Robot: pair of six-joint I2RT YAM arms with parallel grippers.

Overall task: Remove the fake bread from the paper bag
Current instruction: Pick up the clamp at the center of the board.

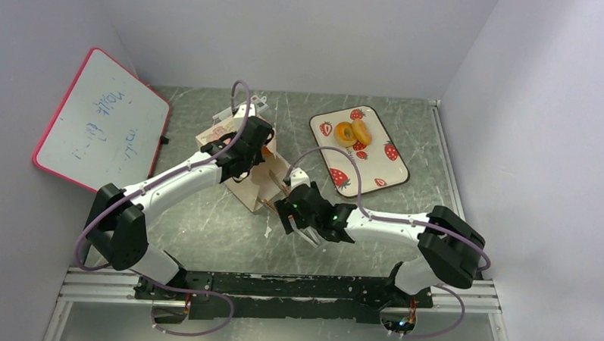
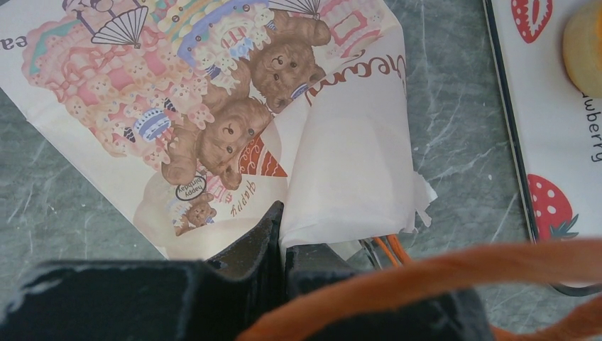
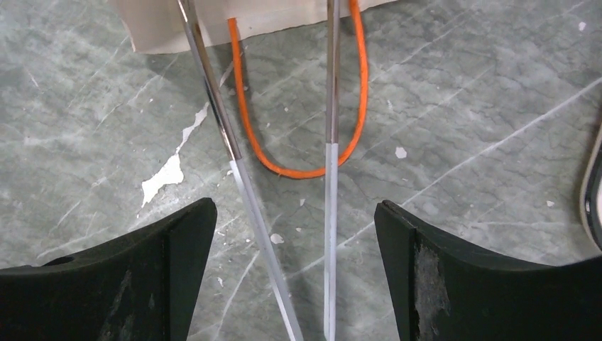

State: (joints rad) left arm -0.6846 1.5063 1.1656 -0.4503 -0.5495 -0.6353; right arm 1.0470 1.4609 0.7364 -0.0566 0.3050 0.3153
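Note:
The paper bag (image 1: 249, 185) lies on the table left of centre, its printed bear picture (image 2: 213, 106) facing up. My left gripper (image 1: 246, 150) is shut on a folded edge of the bag (image 2: 282, 227). An orange cord handle (image 2: 426, 277) crosses close in front of that camera. Two pieces of fake bread (image 1: 353, 132) lie on the strawberry tray (image 1: 374, 177); one shows in the left wrist view (image 2: 586, 42). My right gripper (image 1: 291, 208) is open (image 3: 294, 209) just right of the bag mouth, with two metal tong arms (image 3: 330, 213) running between its fingers without touching them.
The bag's other orange handle loop (image 3: 298, 170) lies on the table ahead of the right gripper. A pink-framed whiteboard (image 1: 103, 133) leans at the left wall. The tray's dark rim (image 2: 522, 177) is right of the bag. Grey walls close in on three sides.

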